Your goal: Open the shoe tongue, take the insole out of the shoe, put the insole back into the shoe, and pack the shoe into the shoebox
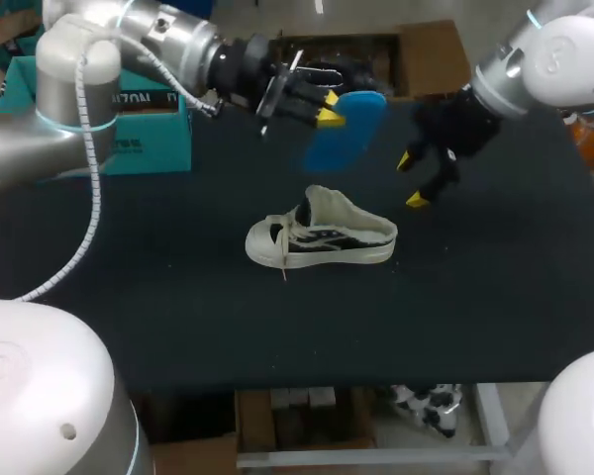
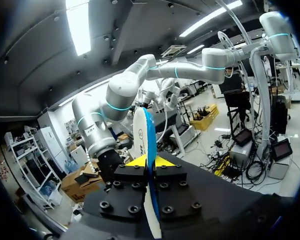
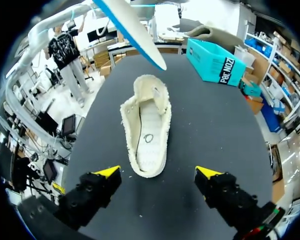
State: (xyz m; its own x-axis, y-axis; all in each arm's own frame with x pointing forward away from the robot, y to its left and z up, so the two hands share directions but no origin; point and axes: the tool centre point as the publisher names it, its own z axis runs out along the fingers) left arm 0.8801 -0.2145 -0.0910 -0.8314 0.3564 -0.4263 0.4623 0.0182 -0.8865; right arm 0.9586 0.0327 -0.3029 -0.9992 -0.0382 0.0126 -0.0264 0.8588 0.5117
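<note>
A cream shoe (image 1: 322, 241) with dark side stripes lies on the black table (image 1: 495, 297), toe to the left, tongue lifted. My left gripper (image 1: 327, 109) is above and behind it, shut on a blue insole (image 1: 345, 129) that hangs in the air. In the left wrist view the insole (image 2: 146, 165) stands edge-on between the yellow tips, white on one face, blue on the other. My right gripper (image 1: 414, 180) hovers open to the right of the shoe. Its wrist view looks down into the shoe (image 3: 146, 131) ahead of the open fingers, with the insole (image 3: 130, 27) beyond it.
A teal shoebox stands at the back left of the table. An open brown cardboard box (image 1: 416, 59) stands at the back behind the grippers. In the right wrist view the teal box (image 3: 215, 62) sits beside the shoe's far end.
</note>
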